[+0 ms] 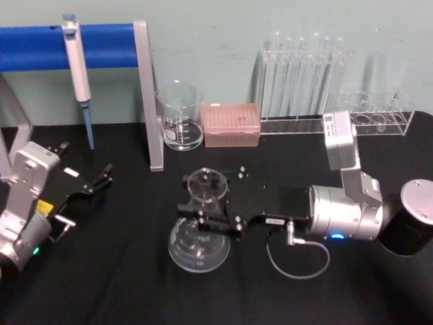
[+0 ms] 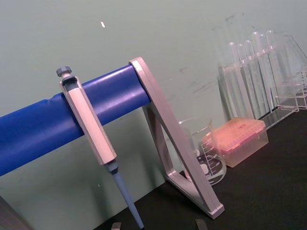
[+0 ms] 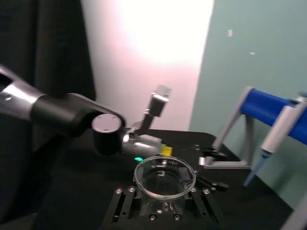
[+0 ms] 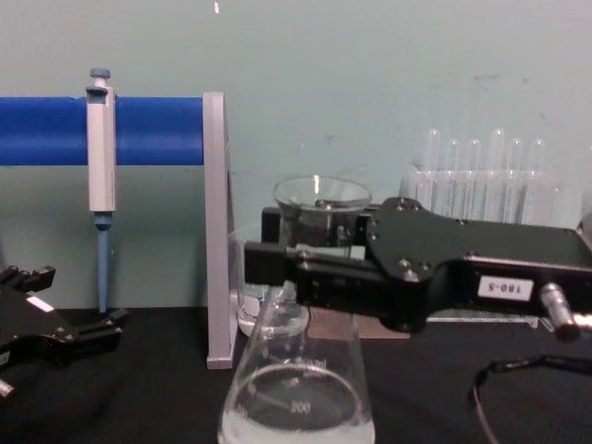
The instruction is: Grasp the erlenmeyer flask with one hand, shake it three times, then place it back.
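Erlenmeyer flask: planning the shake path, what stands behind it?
Behind the erlenmeyer flask stand a glass beaker and a pink tip box. In the chest view, the right gripper at its neck covers most of both. Left gripper parked far left.

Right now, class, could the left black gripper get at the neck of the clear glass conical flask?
Probably not. The right gripper clamps the clear glass conical flask at its neck, jaws on both sides. The left gripper, open, sits far left; only the flask's wide base looks free to it.
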Controlling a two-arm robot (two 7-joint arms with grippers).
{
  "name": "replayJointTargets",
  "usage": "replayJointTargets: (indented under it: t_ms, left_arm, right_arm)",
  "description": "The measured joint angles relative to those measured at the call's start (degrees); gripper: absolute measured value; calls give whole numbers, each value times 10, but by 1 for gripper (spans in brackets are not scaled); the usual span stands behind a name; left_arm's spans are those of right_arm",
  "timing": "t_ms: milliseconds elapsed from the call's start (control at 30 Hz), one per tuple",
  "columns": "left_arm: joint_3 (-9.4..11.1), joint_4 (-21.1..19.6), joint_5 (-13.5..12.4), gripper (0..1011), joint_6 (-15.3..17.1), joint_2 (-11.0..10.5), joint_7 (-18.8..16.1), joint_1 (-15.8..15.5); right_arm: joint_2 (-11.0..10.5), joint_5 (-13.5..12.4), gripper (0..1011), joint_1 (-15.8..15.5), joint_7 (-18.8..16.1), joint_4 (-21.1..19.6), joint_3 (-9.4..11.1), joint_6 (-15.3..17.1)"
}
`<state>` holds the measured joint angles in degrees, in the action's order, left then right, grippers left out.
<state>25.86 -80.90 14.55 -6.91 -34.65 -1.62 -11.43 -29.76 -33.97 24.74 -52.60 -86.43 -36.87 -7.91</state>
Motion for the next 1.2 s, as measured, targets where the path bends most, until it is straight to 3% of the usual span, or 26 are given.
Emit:
replayJointTargets:
  t_ms: [400, 767, 1200]
  left_arm:
    - [0, 0, 0, 1001, 0, 0, 0, 0]
    - [0, 0, 0, 1001, 0, 0, 0, 0]
    - [0, 0, 0, 1001, 0, 0, 0, 0]
  right_arm:
    - [13, 9, 446, -12, 112, -1, 25, 17]
    - [45, 47, 447, -32, 255, 6, 77, 48]
    - [74, 95, 447, -48, 371, 14, 119, 68]
